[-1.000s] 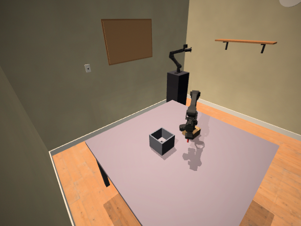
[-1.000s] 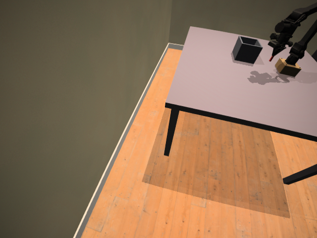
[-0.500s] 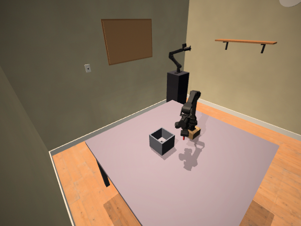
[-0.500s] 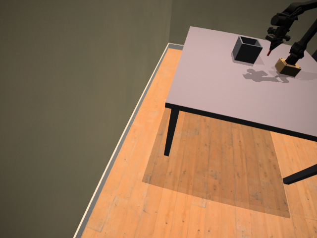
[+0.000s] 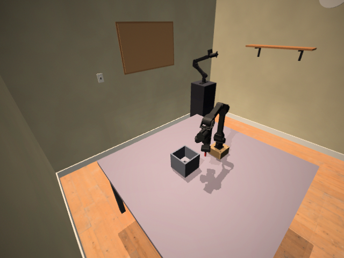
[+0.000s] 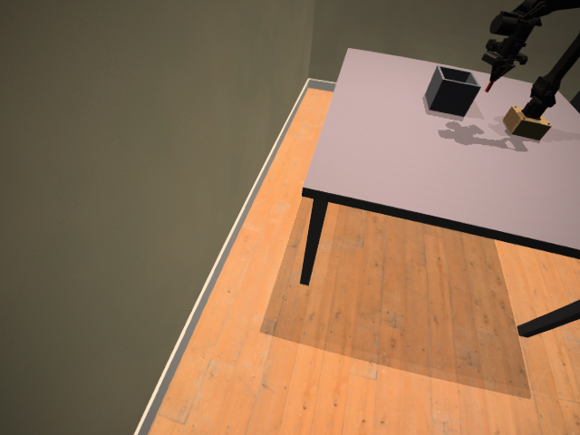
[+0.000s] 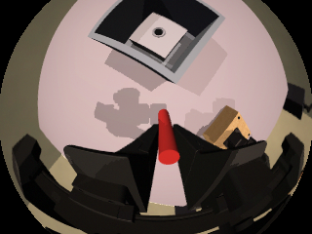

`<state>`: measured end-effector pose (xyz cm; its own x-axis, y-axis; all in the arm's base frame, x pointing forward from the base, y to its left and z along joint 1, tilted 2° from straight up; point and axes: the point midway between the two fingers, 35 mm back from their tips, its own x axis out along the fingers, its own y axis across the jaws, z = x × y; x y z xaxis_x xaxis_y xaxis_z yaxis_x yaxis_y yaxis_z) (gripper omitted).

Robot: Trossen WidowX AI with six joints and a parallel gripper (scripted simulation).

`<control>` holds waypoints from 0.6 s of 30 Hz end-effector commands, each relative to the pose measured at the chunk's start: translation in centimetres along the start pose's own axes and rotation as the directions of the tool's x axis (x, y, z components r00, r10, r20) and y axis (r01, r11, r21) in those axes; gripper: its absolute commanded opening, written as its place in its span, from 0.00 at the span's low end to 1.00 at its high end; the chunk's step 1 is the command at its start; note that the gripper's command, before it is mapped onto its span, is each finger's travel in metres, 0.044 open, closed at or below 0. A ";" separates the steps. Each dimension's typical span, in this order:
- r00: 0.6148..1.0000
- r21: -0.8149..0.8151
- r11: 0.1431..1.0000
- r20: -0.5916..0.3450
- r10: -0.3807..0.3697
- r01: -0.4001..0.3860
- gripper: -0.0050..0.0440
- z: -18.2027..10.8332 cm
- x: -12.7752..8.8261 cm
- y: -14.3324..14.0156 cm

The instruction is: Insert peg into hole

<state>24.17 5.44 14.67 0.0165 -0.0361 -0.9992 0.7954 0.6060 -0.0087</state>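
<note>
The red peg [image 7: 167, 138] is clamped between the black fingers of the gripper [image 5: 205, 150], its free end pointing downward. In the top view the peg [image 5: 205, 154] is held in the air above the pale surface [image 5: 216, 200], just beside the open grey box [image 5: 184, 161] and outside its walls. In the exterior view the peg [image 6: 489, 86] is seen near the box's [image 6: 451, 91] upper rim. In the wrist view the light plate [image 7: 158, 37] with its small round hole [image 7: 158, 30] is visible at the bottom of the box [image 7: 112, 38]. The arm [image 5: 219, 119] is mounted on a tan wooden block [image 5: 224, 152], close to the box.
</note>
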 end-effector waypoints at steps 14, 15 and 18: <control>1.000 0.011 1.000 0.008 0.012 -0.012 0.10 2.8 -1.5 -0.7; 1.000 0.016 1.000 0.013 0.017 -0.017 0.10 3.0 -1.7 -0.8; 1.000 0.022 1.000 0.020 0.022 -0.022 0.10 3.8 -1.8 -0.7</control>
<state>25.32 2.53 16.33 0.0303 -0.0352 -0.9989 0.8056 0.5925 0.0036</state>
